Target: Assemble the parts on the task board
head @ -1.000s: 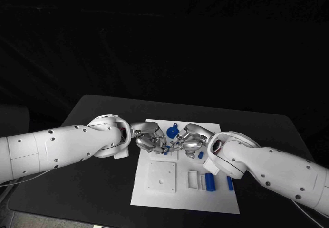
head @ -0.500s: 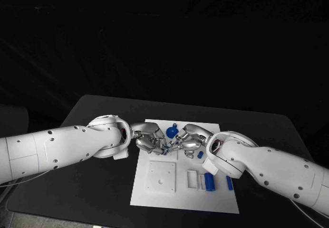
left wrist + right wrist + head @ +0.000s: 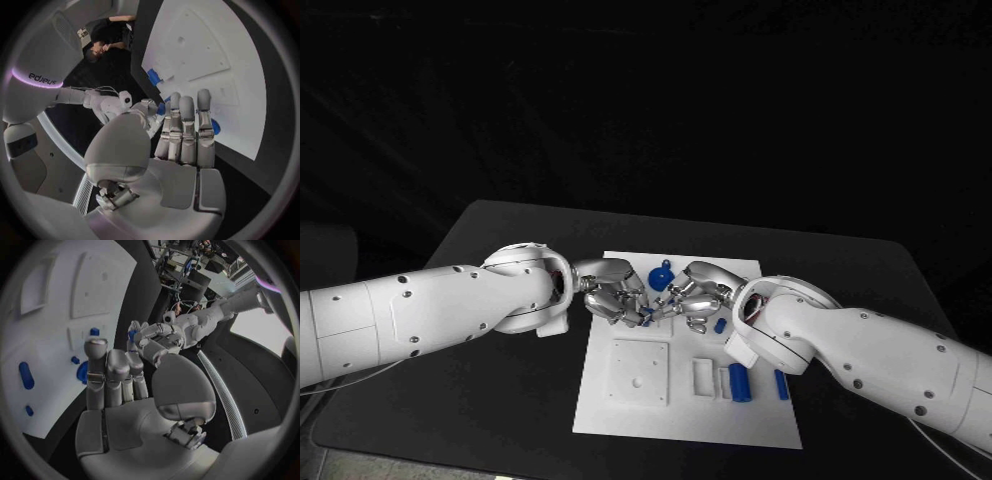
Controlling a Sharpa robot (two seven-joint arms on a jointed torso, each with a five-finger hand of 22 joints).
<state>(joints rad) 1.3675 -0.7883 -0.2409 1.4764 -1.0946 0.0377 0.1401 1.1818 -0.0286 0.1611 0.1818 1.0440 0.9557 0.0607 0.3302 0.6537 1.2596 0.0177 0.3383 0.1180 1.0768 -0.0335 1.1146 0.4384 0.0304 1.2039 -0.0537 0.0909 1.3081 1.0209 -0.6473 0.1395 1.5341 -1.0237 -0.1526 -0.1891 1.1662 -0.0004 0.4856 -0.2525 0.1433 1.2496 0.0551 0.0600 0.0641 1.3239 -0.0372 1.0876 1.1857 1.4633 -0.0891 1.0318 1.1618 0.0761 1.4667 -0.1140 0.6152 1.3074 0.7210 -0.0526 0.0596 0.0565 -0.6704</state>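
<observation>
On the black table lies the task board; both hands' fingers meet, grip unclear

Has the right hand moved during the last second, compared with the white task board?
Barely. In the head view the right hand sits about where it was over the far part of the task board, close to the left hand; any shift is too slight to give a direction.
</observation>
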